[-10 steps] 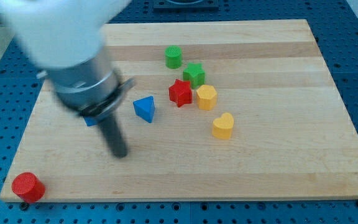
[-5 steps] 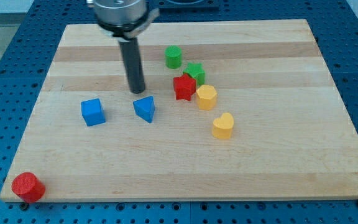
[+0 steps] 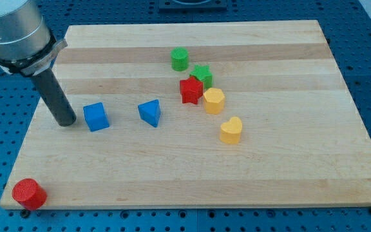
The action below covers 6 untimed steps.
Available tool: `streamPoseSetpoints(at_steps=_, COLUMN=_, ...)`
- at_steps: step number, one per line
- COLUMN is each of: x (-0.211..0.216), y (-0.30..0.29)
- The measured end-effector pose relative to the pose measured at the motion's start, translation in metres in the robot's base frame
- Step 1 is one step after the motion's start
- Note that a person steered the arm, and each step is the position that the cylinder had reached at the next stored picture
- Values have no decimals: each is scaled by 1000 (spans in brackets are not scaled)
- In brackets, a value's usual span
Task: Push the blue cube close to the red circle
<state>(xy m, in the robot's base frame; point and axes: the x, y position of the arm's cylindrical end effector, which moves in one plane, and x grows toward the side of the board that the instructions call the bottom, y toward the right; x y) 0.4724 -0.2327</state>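
The blue cube (image 3: 96, 116) lies on the wooden board's left half. The red circle (image 3: 29, 193) sits at the board's bottom left corner, well below and to the left of the cube. My tip (image 3: 66, 121) rests on the board just left of the blue cube, a small gap between them. The rod rises up and to the left to the grey arm body at the view's top left.
A blue triangle (image 3: 150, 113) lies right of the cube. Further right are a green cylinder (image 3: 180, 59), a green star (image 3: 202, 75), a red star (image 3: 190, 89), a yellow hexagon (image 3: 214, 100) and a yellow heart (image 3: 231, 129). The board's left edge (image 3: 36, 116) is close to the tip.
My tip swung from below the cube up to near the blue triangle, then across to the left side of the blue cube. The blocks have stayed put, except the red star, which has shifted slightly up and to the right.
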Motion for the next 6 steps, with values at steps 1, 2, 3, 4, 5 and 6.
streamPoseSetpoints(at_steps=1, x=-40, y=5)
streamPoseSetpoints(at_steps=2, x=-85, y=40)
streamPoseSetpoints(at_steps=3, x=-15, y=82)
streamPoseSetpoints(at_steps=4, x=5, y=82)
streamPoseSetpoints(at_steps=5, x=9, y=78)
streamPoseSetpoints(at_steps=6, x=16, y=62)
